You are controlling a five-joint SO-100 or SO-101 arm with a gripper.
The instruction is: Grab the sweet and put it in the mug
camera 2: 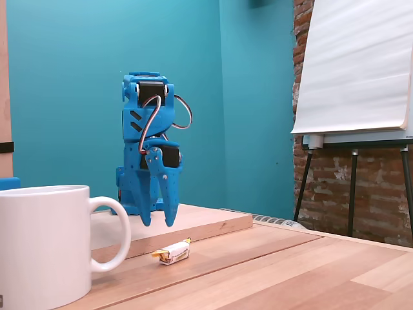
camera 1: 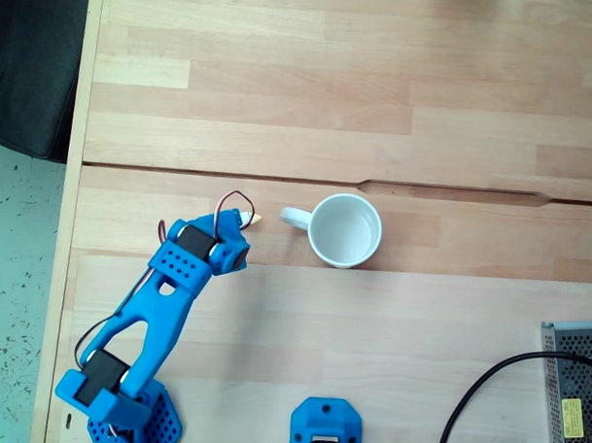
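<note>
Hanging above the pale wooden bench (camera 2: 310,271), the blue plastic arm's jaws (camera 2: 159,224) point down, slightly parted and holding nothing. Below them lies the small wrapped sweet (camera 2: 173,252), white with yellow-orange twisted ends, flat on the wood and clear of the fingertips. Just beside it stands the plain white ceramic mug (camera 1: 345,229), upright, handle toward the sweet (camera 1: 252,218).

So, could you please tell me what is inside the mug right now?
In the fixed view from above, the mug shows a bare white interior. The sweet lies on the table beside its handle, below the open gripper. In the side view, the mug's wall hides its inside.
</note>
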